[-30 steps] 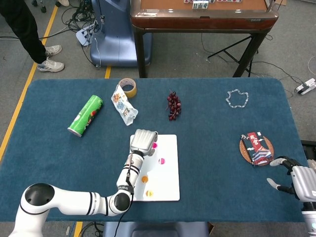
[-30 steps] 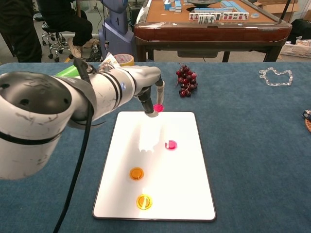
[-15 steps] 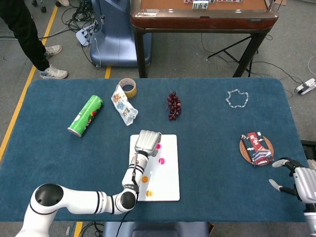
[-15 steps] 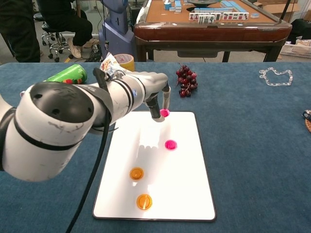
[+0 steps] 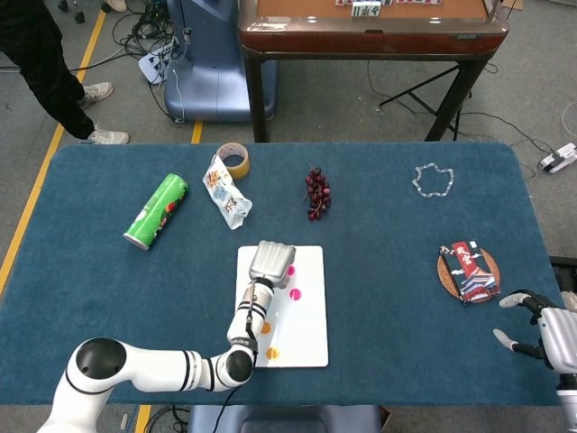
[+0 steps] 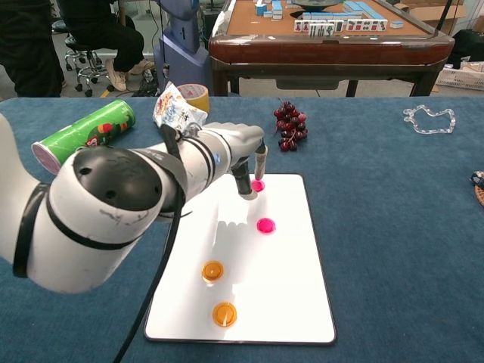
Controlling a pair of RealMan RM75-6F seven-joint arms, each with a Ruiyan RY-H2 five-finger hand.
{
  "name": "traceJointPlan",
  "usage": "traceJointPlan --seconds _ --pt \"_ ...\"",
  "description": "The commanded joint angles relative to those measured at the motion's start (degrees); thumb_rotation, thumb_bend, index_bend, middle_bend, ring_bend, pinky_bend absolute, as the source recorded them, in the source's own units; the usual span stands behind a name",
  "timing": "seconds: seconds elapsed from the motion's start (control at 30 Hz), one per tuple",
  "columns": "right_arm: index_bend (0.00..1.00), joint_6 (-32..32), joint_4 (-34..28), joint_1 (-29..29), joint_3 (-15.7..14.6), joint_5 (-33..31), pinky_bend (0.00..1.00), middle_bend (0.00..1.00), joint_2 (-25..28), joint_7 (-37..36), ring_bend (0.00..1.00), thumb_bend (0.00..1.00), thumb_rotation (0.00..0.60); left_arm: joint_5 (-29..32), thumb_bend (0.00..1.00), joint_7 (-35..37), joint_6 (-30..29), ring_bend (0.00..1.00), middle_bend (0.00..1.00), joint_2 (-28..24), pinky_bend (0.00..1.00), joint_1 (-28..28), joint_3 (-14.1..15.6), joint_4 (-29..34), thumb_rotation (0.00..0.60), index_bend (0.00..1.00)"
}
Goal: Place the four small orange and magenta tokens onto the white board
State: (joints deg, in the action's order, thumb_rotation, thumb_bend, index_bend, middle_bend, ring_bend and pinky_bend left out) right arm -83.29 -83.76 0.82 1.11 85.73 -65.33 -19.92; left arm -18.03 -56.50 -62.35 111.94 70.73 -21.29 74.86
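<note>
White board [image 6: 295,302], near centre of the blue table [image 6: 393,227]: two orange tokens [image 6: 224,313] at its near left, one magenta token [image 6: 265,224] mid-board. Left hand [image 6: 243,155] over the far end, fingertips [image 6: 259,170] pinching the second magenta token [image 6: 257,185] just above the surface. Right hand [image 5: 550,334], near right edge: fingers spread, holding nothing. Far side: one bunch of cherries [image 6: 288,125], one green can [image 6: 83,136], one tape roll [image 6: 196,94].

Blue table [image 5: 406,262] bears white board [image 5: 311,311], can [image 5: 156,211], cherries [image 5: 317,191].
</note>
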Motion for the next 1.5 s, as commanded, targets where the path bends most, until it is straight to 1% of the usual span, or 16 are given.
traceJointPlan --seconds 0.03,0.3,0.57,0.7,0.8,0.93,1.03,1.17,1.27,1.33,1.37,1.4,1.43,1.5 --pt "0.43 0.1 0.1 0.0 0.0 0.0 0.52 0.37 -0.1 -0.1 0.36 0.13 0.6 0.1 0.33 0.1 0.0 1.0 1.0 0.2 1.0 -0.2 0.0 -0.8 0.6 0.57" --pt "0.43 0.4 0.3 0.1 0.0 0.1 0.52 0.37 -0.4 0.0 0.36 0.13 0.6 -0.5 0.33 -0.1 -0.1 1.0 1.0 0.8 1.0 -0.6 0.5 -2.5 0.6 0.53" --pt "0.43 0.6 0.4 0.2 0.0 0.2 0.52 0.37 -0.8 0.1 0.36 0.13 0.6 -1.2 0.33 -0.3 -0.4 1.0 1.0 0.4 1.0 -1.2 0.7 -2.1 0.6 0.39" --pt "0.43 0.6 0.4 0.3 0.0 0.3 0.52 0.37 -0.8 0.1 0.36 0.13 0.6 -1.6 0.33 -0.4 -0.8 1.0 1.0 0.0 1.0 -1.5 0.6 -1.4 0.6 0.38" --pt "0.43 0.5 0.3 0.3 0.1 0.4 0.52 0.37 -0.8 0.0 0.36 0.13 0.6 -2.4 0.33 -0.1 -2.0 1.0 1.0 -1.2 1.0 -2.3 0.7 0.8 0.6 0.38" --pt "0.43 0.3 0.1 0.5 0.3 0.6 0.52 0.37 -0.5 0.2 0.36 0.13 0.6 -4.9 0.33 1.0 -5.2 1.0 1.0 -4.3 1.0 -4.4 1.1 6.5 0.6 0.38" --pt "0.43 0.0 -0.5 0.6 0.5 0.8 0.52 0.37 -0.3 0.5 0.36 0.13 0.6 -6.9 0.33 1.8 -8.8 1.0 1.0 -8.3 1.0 -6.7 1.4 13.5 0.6 0.38" --pt "0.43 -0.2 -1.4 0.8 0.8 1.0 0.52 0.37 0.0 1.1 0.36 0.13 0.6 -9.0 0.33 2.1 -12.8 1.0 1.0 -13.8 1.0 -9.8 2.6 22.1 0.6 0.37" --pt "0.43 -0.1 -2.4 1.2 0.9 1.2 0.52 0.37 0.3 2.1 0.36 0.13 0.6 -12.2 0.33 2.6 -16.4 0.99 1.0 -18.9 1.0 -13.0 4.9 29.6 0.6 0.36" --pt "0.43 0.1 -3.2 1.5 1.0 1.3 0.52 0.37 0.5 2.9 0.36 0.13 0.6 -15.4 0.33 3.2 -18.5 0.95 0.99 -21.9 1.0 -15.1 7.1 33.3 0.6 0.36" --pt "0.43 0.1 -3.5 1.6 1.1 1.4 0.52 0.37 0.6 3.3 0.36 0.13 0.6 -16.9 0.33 3.5 -19.4 0.9 0.96 -23.1 1.0 -16.0 8.1 34.5 0.6 0.35" --pt "0.43 0.2 -3.9 1.7 1.1 1.4 0.52 0.37 0.7 3.7 0.36 0.13 0.6 -18.6 0.33 3.9 -20.3 0.88 0.93 -24.2 1.0 -17.0 9.2 35.5 0.6 0.35" --pt "0.43 0.2 -4.5 1.9 1.2 1.5 0.52 0.37 0.9 4.2 0.36 0.13 0.6 -20.7 0.33 4.6 -21.5 0.84 0.88 -25.6 1.0 -18.3 10.5 36.7 0.6 0.35" --pt "0.43 0.3 -5.3 2.2 1.4 1.5 0.52 0.37 1.1 4.8 0.36 0.13 0.6 -23.6 0.33 6.2 -23.3 0.77 0.78 -27.4 0.99 -20.5 12.2 38.3 0.6 0.34"
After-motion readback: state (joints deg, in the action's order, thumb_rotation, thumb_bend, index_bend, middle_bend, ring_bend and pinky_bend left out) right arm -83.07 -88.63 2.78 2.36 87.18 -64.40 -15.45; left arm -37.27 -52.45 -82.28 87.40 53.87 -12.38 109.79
